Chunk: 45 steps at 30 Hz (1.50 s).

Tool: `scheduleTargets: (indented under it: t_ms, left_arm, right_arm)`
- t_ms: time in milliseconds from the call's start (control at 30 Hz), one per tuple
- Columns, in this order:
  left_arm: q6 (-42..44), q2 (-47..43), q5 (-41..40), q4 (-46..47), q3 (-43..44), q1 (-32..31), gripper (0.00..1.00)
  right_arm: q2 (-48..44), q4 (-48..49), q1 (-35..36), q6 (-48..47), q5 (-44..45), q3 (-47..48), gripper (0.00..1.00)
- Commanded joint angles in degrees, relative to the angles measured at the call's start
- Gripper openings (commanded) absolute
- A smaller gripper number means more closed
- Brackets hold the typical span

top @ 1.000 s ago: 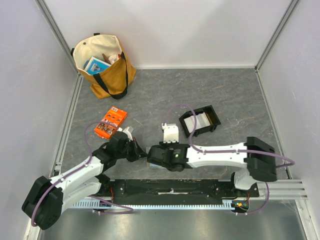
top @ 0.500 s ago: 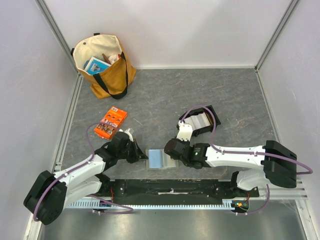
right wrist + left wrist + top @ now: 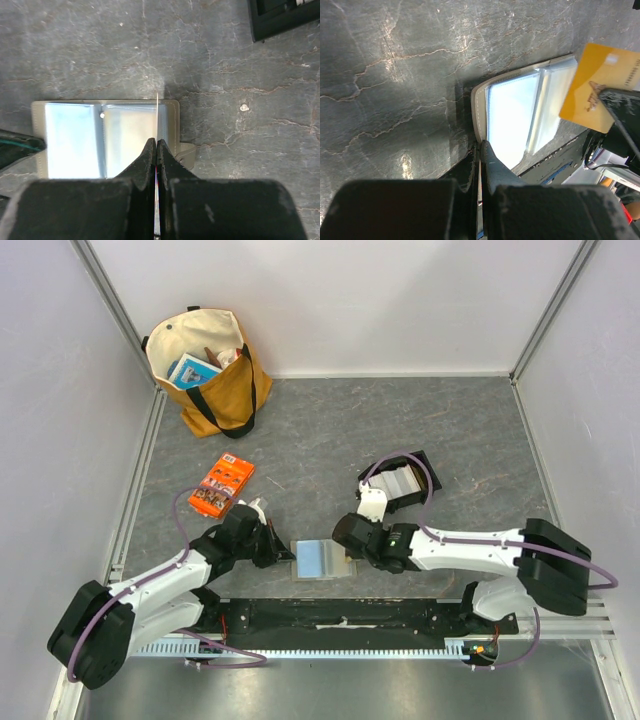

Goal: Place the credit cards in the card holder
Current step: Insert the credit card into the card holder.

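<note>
The card holder (image 3: 320,560) lies opened flat on the grey marbled tabletop (image 3: 330,430), close to the near edge and between the two arms, its pale, glossy inside pockets facing up. The left gripper (image 3: 484,146) reaches in from the left, low over the tabletop. Its jaws are pressed together at the holder's left rim and appear to pinch that edge. The right gripper (image 3: 157,142) hangs over the right half of the holder with its jaws clamped on a tan credit card (image 3: 597,87). The right wrist view shows this card edge-on, as a thin pale line crossing the right pocket. In the left wrist view it stands tilted above the holder's far side, and whether its lower edge has entered a pocket cannot be told. A small tab sticks out from the holder's right edge. Beyond the right gripper, a black open tray (image 3: 432,475) sits on the tabletop holding the rest of the credit cards (image 3: 398,483), pale and stacked. An orange printed packet (image 3: 222,486) lies to the left, beyond the left arm. A tan tote bag (image 3: 225,390) with black handles stands in the far left corner with some items inside it.
</note>
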Motion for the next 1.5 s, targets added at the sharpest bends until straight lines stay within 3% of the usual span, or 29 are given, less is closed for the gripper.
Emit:
scheduleTargets:
  t_ms: [0,467,1100,1233,1467]
  left_arm:
    - [0.26,0.08,-0.54,1.40,0.09,0.14,0.02]
    - [-0.09,0.70,-0.10,2.37,-0.26,0.23,0.02]
    - [-0.97,2.28,-0.19,4.74,-1.32,0.23,0.02]
    - [-0.97,2.28,-0.27,4.74,-1.50,0.23,0.02]
    - [-1.32,2.02,-0.45,4.92,-1.94,0.06,0.02]
  right_arm:
    - [4.77,0.21,0.10,-0.16,-1.94,2.30,0.00]
    - [8.82,5.48,0.10,-2.00,-6.07,4.59,0.00]
    - [13.39,17.70,0.37,-7.71,-20.22,11.36,0.00]
    - [11.91,17.27,0.54,-8.68,-19.52,12.06,0.00]
    - [-0.48,15.08,0.02,-8.95,-9.77,7.41,0.00]
